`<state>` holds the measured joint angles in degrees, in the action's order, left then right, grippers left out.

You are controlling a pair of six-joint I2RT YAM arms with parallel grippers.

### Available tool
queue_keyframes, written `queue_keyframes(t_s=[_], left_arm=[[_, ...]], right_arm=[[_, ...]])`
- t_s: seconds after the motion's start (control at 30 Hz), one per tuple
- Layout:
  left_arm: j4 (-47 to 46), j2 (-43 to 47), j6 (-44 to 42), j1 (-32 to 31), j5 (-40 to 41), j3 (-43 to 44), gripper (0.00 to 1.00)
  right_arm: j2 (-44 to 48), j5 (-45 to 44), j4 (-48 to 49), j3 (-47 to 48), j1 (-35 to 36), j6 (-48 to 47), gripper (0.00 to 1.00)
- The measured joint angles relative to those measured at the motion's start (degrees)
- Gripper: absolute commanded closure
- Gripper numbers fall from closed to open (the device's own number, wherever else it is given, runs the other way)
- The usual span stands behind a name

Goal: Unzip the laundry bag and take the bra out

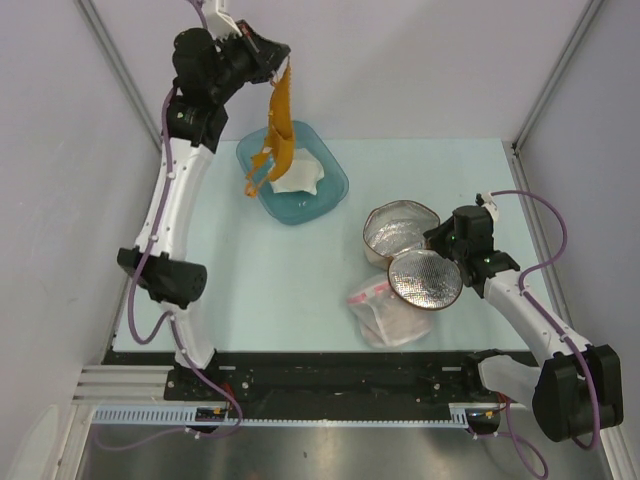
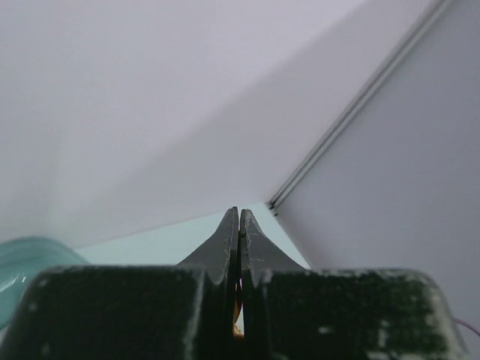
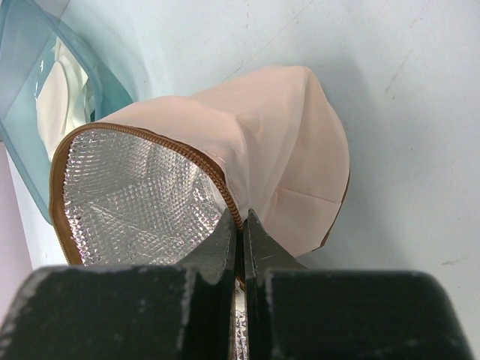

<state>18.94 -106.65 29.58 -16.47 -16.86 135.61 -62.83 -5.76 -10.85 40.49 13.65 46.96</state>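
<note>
Closest to the right wrist camera, the right end effector (image 3: 240, 219) is seen with its two fingers pressed together on the brown zipped rim of the laundry bag (image 3: 289, 150), so that this half of the bag is gripped at its edge. In that view the beige dome is directed away from the camera and toward the upper right, while the open mouth, lined in silvery quilted material, is turned to the left. In the overhead view the laundry bag (image 1: 398, 232) is found on the right part of the bench (image 1: 240, 290), unzipped and spread into two halves: the far half is set with its mouth upward, and the near half is folded toward the arm bases with its silver face exposed. A clear plastic bag (image 1: 383, 312) with a pink strip is located just beside the near half. The left end effector (image 1: 283, 62) is raised above the far left of the bench and is clenched on the top end of the bra (image 1: 279, 128); in the left wrist view the fingers (image 2: 225, 240) are shut, with a sliver of orange fabric caught between them. The bra is suspended with its long axis close to vertical, its lower end hanging above the teal tub (image 1: 334, 186), in which a white piece of fabric (image 1: 300, 176) is contained.
</note>
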Motion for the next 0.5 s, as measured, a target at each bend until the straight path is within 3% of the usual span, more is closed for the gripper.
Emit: queue_keyframes(t_s=[0.27,0.5], left_arm=[[1.4,-12.1,1.5,4.2,-0.1,1.0,0.99],[0.3,-16.9,2.6,6.0,0.6,1.0,1.00]], right_arm=[[0.2,-0.5,-1.4,0.0,-0.3,-0.3,1.00],[0.2,-0.7,-1.6,0.0,-0.7,-0.5,1.00]])
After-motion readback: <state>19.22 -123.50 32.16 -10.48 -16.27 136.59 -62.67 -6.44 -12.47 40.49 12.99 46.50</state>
